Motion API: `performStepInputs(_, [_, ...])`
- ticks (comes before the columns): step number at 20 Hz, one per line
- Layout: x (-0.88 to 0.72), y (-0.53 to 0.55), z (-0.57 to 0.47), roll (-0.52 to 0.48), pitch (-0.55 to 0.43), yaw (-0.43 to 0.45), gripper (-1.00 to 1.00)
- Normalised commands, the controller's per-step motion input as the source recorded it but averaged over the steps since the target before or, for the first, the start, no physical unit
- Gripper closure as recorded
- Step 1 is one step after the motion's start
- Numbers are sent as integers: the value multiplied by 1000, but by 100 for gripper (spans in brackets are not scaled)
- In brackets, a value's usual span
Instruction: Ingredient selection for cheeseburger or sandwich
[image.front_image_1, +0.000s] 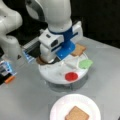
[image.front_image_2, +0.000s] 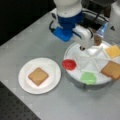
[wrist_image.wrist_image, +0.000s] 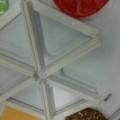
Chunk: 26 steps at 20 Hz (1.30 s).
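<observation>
The claw hangs over the dark patty in the divided tray; I cannot tell its opening. One toast lies on the plate. The patty seems light, stiff; grip its edges.

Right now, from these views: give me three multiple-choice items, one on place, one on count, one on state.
1. Where is the red disc?
A. on the paper plate
B. at the divided tray's rim
C. on the bare table

2. How many toast squares show in a front view?
A. one
B. two
C. four

3. What lies on the paper plate?
A. a single toast square
B. a stack with patty and cheese
C. nothing

Answers:
1 B: the disc sits on the rim of the divided tray, beside the green leaf piece.
2 B: one toast square on the plate, one toast square in the tray.
3 A: only that toast lies there; the dark patty and cheese square are in the tray, under and beside the gripper.
</observation>
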Motion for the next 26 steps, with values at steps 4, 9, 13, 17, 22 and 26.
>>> performStepInputs(4, [-199,220,-141,-130,-141,87,-100])
performStepInputs(9, [-224,171,-130,-120,-158,51,-100])
performStepInputs(13, [-245,81,-136,-117,-148,0,-100])
performStepInputs(17, [-321,90,-192,-120,-148,-12,-100])
performStepInputs(22, [-396,171,-231,-118,-196,-13,-100])
performStepInputs(26, [-487,228,-239,-123,-219,-3,-100])
